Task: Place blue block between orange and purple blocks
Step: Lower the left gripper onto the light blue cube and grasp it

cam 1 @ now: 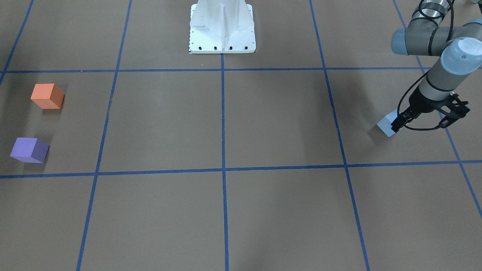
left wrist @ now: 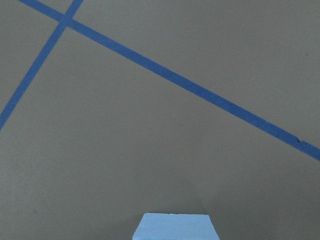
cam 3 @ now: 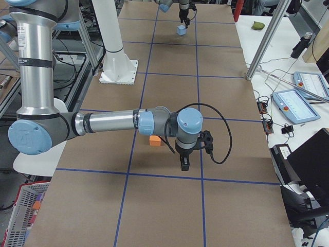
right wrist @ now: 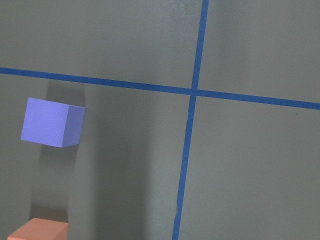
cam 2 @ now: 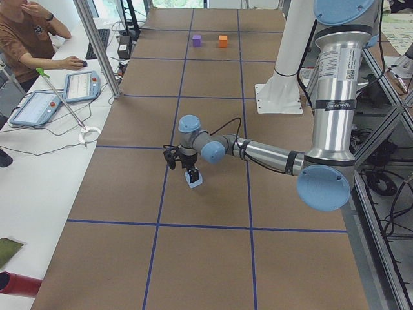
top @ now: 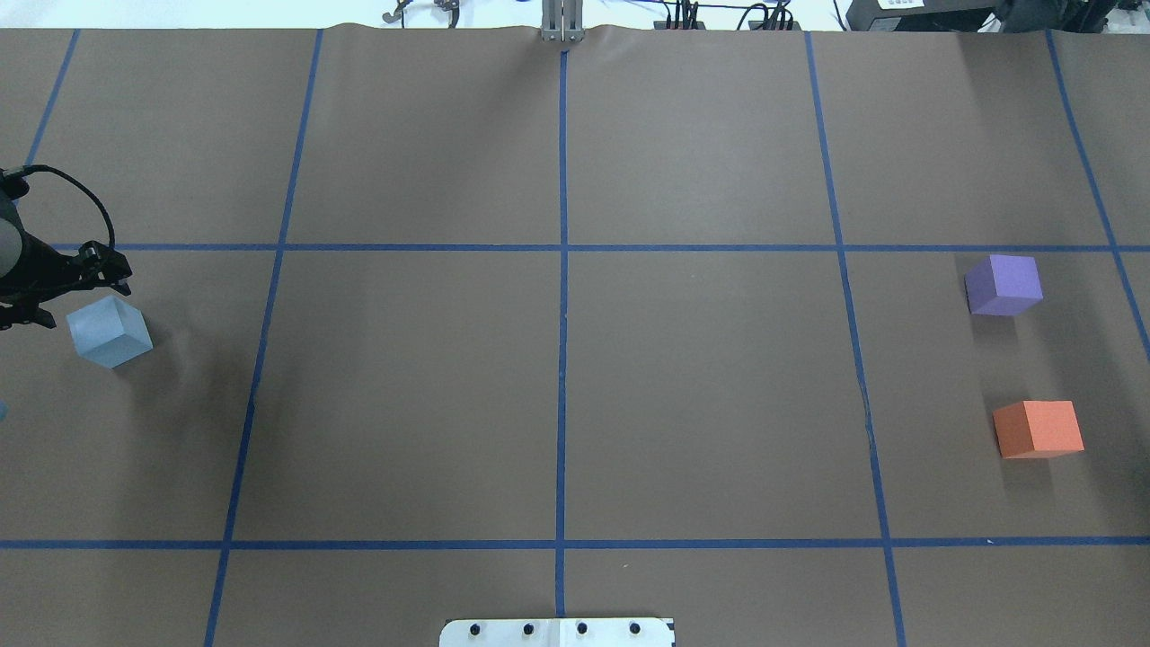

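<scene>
table [top: 701,404]: brown, blue tape grid [top: 562,359] | operator [cam 2: 22,39] beside pendant [cam 2: 80,85] | red cylinder [cam 2: 19,284]

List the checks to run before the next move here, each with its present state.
1. Left gripper at the blue block: ok.
2. Jaws closed on the block: no.
3. Gap between the orange block and the purple block free: ok, nothing lies in it.
4. Right gripper out of that gap: ok, the overhead view shows no arm there.
5. Left arm can reach the gap at the table's opposite end: cannot tell.
</scene>
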`<state>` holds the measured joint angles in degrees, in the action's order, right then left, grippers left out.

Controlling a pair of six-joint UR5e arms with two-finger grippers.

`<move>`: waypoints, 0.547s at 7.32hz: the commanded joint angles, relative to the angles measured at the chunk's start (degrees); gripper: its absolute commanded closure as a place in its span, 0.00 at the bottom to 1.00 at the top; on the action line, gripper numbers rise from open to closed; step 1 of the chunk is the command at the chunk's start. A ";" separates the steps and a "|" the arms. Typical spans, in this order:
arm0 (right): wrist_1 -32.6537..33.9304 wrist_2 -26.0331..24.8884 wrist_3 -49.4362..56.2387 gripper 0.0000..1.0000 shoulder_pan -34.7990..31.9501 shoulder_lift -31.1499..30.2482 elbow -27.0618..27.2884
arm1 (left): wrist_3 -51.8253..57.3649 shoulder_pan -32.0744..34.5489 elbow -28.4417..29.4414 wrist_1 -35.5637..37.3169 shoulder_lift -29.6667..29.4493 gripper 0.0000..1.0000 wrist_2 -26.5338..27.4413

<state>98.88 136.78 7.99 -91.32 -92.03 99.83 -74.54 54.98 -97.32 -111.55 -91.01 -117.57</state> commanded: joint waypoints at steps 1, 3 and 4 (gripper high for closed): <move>0.00 -0.20 0.01 0.00 0.00 0.01 0.10 | -0.52 -0.66 0.38 -0.86 0.05 0.00 -0.02; 0.00 -0.28 0.01 0.00 0.00 -0.25 0.19 | -0.51 -0.92 0.12 -0.95 0.75 0.00 -0.11; 0.00 -0.29 0.01 0.00 0.00 -0.43 0.11 | -0.69 -1.80 0.29 -1.03 0.75 0.00 -0.11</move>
<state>98.88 136.53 8.00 -91.32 -92.25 99.97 -75.06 53.94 -97.11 -112.49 -90.39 -117.65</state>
